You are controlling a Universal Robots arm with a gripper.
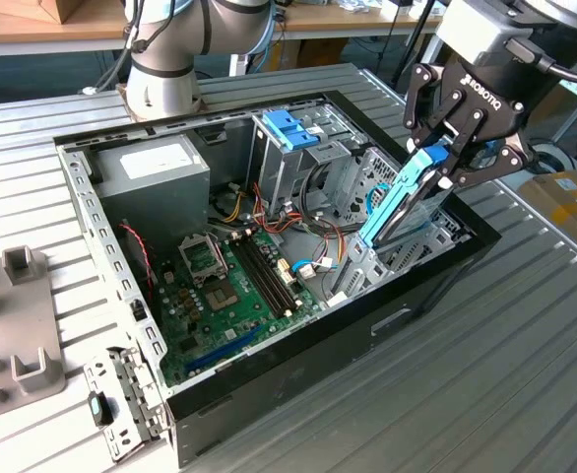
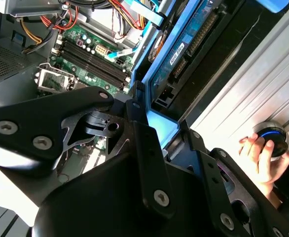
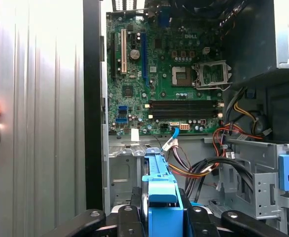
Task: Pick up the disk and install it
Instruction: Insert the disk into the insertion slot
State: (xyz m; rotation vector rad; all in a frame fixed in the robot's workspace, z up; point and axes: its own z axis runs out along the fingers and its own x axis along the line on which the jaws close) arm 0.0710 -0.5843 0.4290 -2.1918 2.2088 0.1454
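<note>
My gripper [image 1: 444, 158] is shut on the disk [image 1: 399, 202], a flat drive in a blue carrier frame. It holds the disk by its upper end, tilted steeply. The lower end dips into the metal bay [image 1: 387, 261] at the open computer case's side on the exterior view's right. In the second wrist view the disk [image 2: 186, 44] shows its circuit-board side, running away from the gripper [image 2: 157, 126]. In the first wrist view the blue carrier of the disk [image 3: 160, 182] sticks out between the black fingers [image 3: 128, 217] of the gripper [image 3: 162, 217].
The open case [image 1: 269, 374] holds a green motherboard [image 1: 231, 286], a grey power-supply box [image 1: 156, 172], a drive cage with a blue handle [image 1: 290, 128] and loose cables [image 1: 308, 241]. A person's hand [image 2: 260, 158] rests on a round knob beside the case. Grey fixtures [image 1: 13, 325] lie at the exterior view's left.
</note>
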